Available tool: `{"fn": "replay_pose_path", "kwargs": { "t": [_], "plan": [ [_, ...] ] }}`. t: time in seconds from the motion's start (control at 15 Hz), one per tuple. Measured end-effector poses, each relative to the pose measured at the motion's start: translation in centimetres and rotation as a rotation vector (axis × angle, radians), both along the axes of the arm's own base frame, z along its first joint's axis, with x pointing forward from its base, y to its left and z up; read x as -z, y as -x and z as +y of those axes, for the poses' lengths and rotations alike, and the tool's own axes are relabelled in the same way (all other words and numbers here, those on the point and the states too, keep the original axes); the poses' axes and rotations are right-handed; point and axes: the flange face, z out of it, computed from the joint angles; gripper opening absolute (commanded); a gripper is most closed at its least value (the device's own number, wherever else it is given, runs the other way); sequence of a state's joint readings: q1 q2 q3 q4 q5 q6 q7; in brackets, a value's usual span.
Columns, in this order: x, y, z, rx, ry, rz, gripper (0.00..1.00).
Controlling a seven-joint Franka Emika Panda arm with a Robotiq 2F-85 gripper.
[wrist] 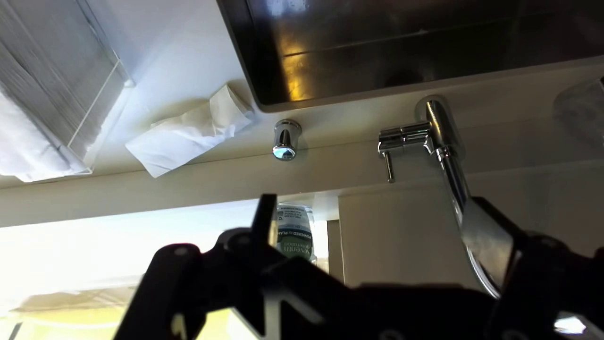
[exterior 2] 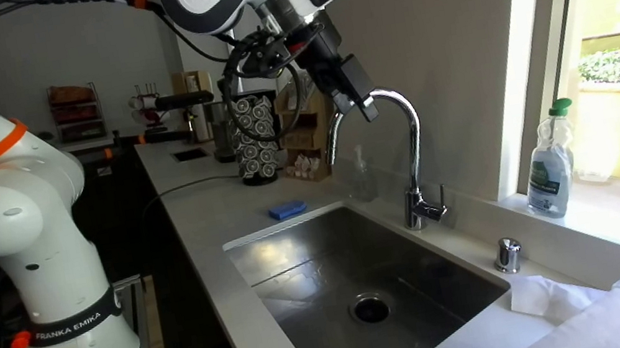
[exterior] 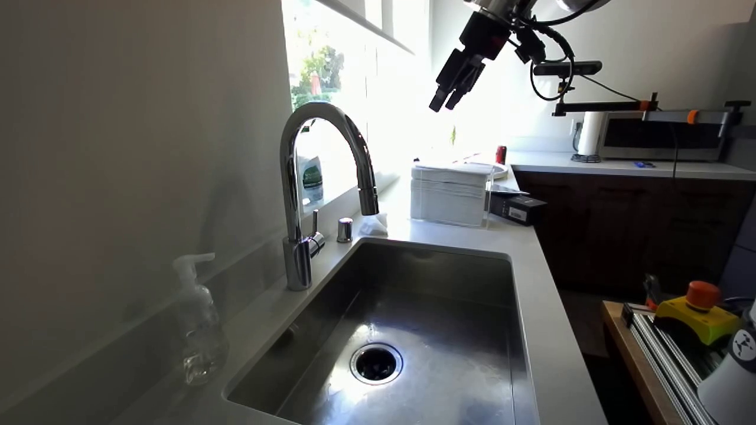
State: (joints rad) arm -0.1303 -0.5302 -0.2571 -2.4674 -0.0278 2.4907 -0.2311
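Note:
My black gripper [wrist: 373,205] hangs high in the air, pointing down at a slant, its fingers spread wide with nothing between them. Both exterior views show the gripper [exterior: 443,107] [exterior 2: 357,108] touching nothing. The chrome faucet [wrist: 441,123] rises from the counter; in the wrist view its neck passes behind one finger. Behind the opposite finger, a clear dish soap bottle [wrist: 295,233] with a green label is partly hidden. That bottle [exterior 2: 550,168] stands upright on the windowsill. Below lies the steel sink [exterior 2: 330,296]. A short chrome cap [wrist: 286,139] stands beside the faucet.
A blue sponge-like item [exterior 2: 288,210] lies beyond the sink. Crumpled white paper [wrist: 188,134] rests near the chrome cap, by a clear holder of white napkins [exterior: 450,195]. A clear pump bottle [exterior: 198,330] stands by the wall. A coffee pod rack [exterior 2: 255,139] stands farther along the counter.

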Motion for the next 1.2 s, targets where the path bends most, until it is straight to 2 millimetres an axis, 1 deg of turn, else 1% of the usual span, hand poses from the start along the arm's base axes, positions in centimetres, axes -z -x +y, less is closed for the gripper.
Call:
{"fn": "replay_pose_path", "kwargs": {
  "t": [0.2, 0.27, 0.33, 0.4, 0.53, 0.8, 0.93, 1.2],
  "plan": [
    [0.2, -0.1, 0.0, 0.0, 0.016, 0.011, 1.0],
    [0.5, 0.0, -0.5, 0.022, 0.032, 0.023, 1.0],
    [0.7, 0.1, -1.4, 0.061, 0.052, 0.036, 1.0],
    [0.9, 0.2, -2.5, 0.102, 0.069, 0.05, 1.0],
    [1.2, 0.7, -5.6, 0.188, 0.104, 0.075, 1.0],
    [1.2, 1.2, -11.5, 0.318, 0.127, 0.103, 1.0],
    [1.5, 1.2, -14.1, 0.357, 0.11, 0.118, 1.0],
    [2.3, 1.0, -18.4, 0.372, 0.07, 0.143, 1.0]
  ]
}}
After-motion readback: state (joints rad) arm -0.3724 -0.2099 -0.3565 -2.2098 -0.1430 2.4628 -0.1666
